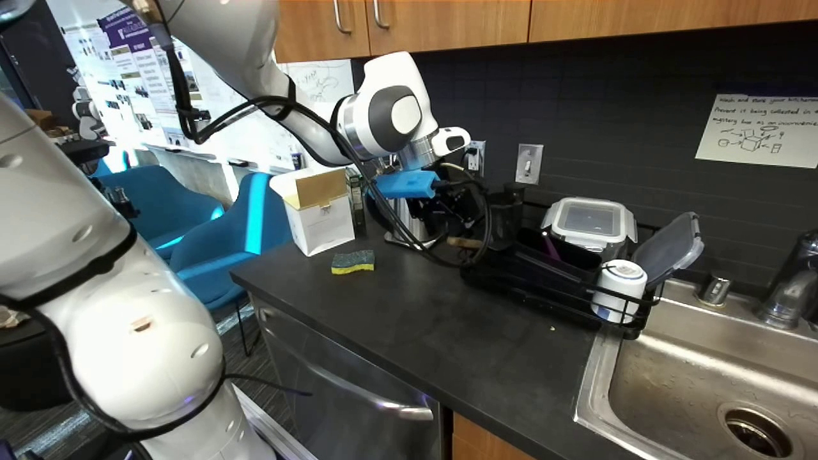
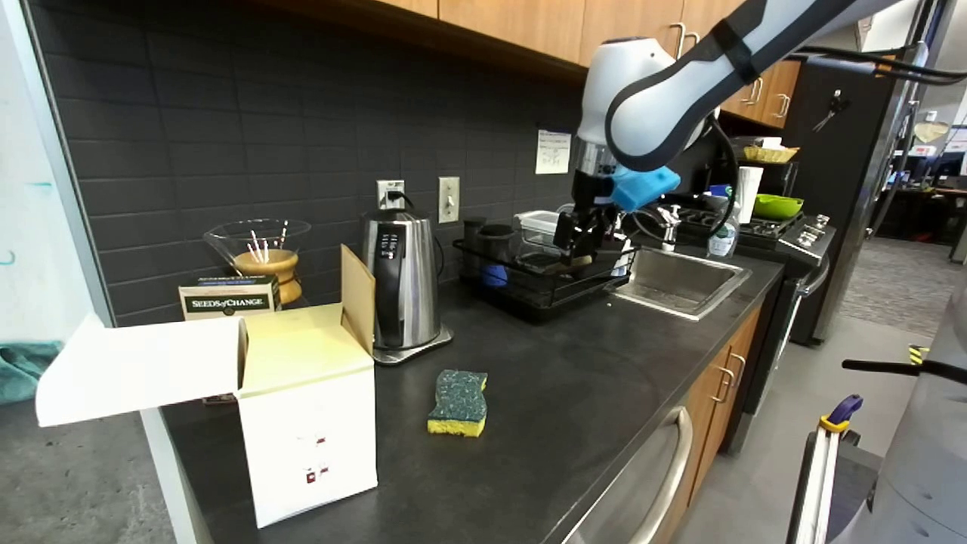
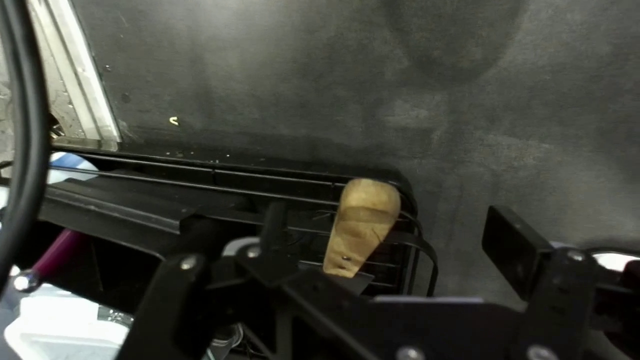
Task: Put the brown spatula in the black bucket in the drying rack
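Note:
The black drying rack (image 1: 521,291) stands on the counter beside the sink; it shows in an exterior view (image 2: 551,302) and the wrist view (image 3: 215,182). The brown spatula (image 3: 362,225) lies over the rack's end; its wide wooden end shows, the rest is hidden behind the gripper. It also appears in both exterior views (image 1: 464,243) (image 2: 572,264). A dark cup, seemingly the black bucket (image 2: 496,245), stands at the rack's back end (image 1: 505,220); I cannot see it in the wrist view. My gripper (image 3: 387,217) is open above the spatula, fingers apart on either side.
The rack holds a clear lidded container (image 1: 591,223), a white cup (image 1: 618,291), a grey lid (image 1: 671,246) and a black tray with a purple handle (image 3: 60,250). The steel sink (image 1: 597,383), kettle (image 2: 408,279), sponge (image 2: 458,400) and open white box (image 2: 310,438) are nearby.

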Robot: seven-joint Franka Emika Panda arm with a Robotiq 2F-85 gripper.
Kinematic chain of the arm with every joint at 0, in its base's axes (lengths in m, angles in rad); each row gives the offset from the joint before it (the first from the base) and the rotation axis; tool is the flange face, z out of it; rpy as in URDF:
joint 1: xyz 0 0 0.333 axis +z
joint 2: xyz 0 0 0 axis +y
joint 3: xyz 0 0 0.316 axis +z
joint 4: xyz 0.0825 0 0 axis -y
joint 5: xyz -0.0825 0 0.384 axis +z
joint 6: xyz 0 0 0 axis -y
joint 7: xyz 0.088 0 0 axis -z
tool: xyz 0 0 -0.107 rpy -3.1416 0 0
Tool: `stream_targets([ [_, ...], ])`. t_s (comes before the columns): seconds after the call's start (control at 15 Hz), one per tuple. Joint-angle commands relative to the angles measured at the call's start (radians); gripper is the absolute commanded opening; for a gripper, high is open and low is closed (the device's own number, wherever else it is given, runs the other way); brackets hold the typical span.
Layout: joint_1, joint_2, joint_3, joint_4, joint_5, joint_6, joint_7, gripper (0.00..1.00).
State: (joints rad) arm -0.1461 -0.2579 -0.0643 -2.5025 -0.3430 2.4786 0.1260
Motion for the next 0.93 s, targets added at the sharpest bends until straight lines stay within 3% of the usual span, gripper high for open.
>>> stream_targets([
  [0.0, 0.008, 0.036, -0.015, 0.042, 0.103, -0.014, -0.016, 1.00],
  [0.27, 0.011, 0.045, -0.025, 0.070, 0.186, -0.049, -0.045, 1.00],
  [0.6, 0.010, 0.064, -0.043, 0.136, 0.254, -0.179, -0.088, 1.00],
  [0.87, 0.004, 0.088, -0.061, 0.185, 0.260, -0.245, -0.133, 1.00],
])
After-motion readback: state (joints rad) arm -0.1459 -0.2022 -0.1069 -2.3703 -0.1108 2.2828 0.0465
